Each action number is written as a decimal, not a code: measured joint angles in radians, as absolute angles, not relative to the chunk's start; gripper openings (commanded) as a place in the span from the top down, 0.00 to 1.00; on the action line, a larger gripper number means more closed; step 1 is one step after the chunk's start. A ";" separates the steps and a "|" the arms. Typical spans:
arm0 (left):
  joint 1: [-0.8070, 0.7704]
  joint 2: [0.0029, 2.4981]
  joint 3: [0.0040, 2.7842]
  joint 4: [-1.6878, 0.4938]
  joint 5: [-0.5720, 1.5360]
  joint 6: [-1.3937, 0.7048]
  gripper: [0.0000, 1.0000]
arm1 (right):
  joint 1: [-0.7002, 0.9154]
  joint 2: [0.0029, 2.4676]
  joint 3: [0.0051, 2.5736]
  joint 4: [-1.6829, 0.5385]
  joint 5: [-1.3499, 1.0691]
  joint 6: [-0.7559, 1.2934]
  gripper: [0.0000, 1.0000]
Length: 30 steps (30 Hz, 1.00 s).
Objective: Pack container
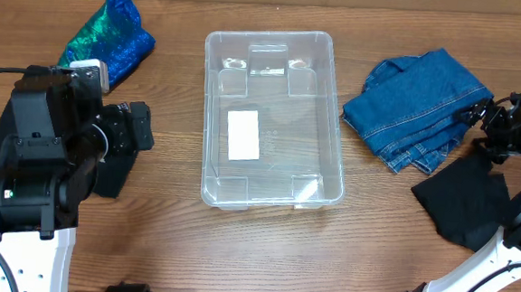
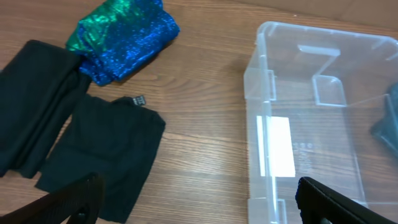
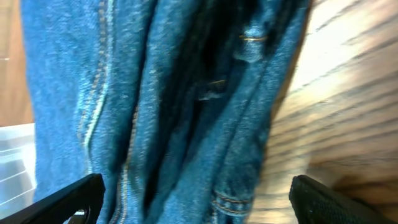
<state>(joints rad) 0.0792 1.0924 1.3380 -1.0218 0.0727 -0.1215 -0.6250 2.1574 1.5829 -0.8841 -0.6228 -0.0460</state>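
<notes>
Closest to me, my left hand (image 2: 199, 190) is spread wide, holding nothing, over a black cloth (image 2: 106, 149) by the table's (image 1: 164, 240) left edge. My right hand (image 3: 198, 186) is wide apart too, right above the jeans (image 1: 421, 106) near the right edge. The container (image 1: 283, 147) sits mid-table. The sparkly blue-green fabric (image 1: 111, 33) is way back in the far left corner.

No text can be read. A white label (image 1: 243, 134) on the bottom of the container (image 1: 267, 34), at the centre of the frame, appears blank. Marks on a small tag (image 2: 138, 99) on the black cloth (image 2: 106, 155) are too small to be made out.
</notes>
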 measured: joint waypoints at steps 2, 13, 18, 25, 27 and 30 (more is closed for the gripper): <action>0.079 1.092 1.338 -1.022 0.066 -0.121 0.00 | -0.625 2.158 1.582 -0.880 -0.636 -0.045 0.00; 0.079 1.092 1.338 -1.022 0.056 -0.121 0.00 | -0.625 2.205 1.582 -0.857 -0.671 -0.026 0.00; 0.079 1.092 1.338 -1.022 0.055 -0.121 0.00 | -0.628 2.219 1.585 -0.842 -0.710 -0.025 0.00; 0.079 1.095 1.338 -1.022 0.055 -0.121 0.00 | -0.628 2.232 1.592 -0.836 -0.744 -0.025 0.00; 0.079 1.096 1.338 -1.022 0.055 -0.121 0.00 | -0.628 2.232 1.592 -0.834 -0.749 -0.025 0.00; 0.079 1.096 1.338 -1.022 0.055 -0.121 0.00 | -0.628 2.233 1.592 -0.831 -0.749 -0.022 0.00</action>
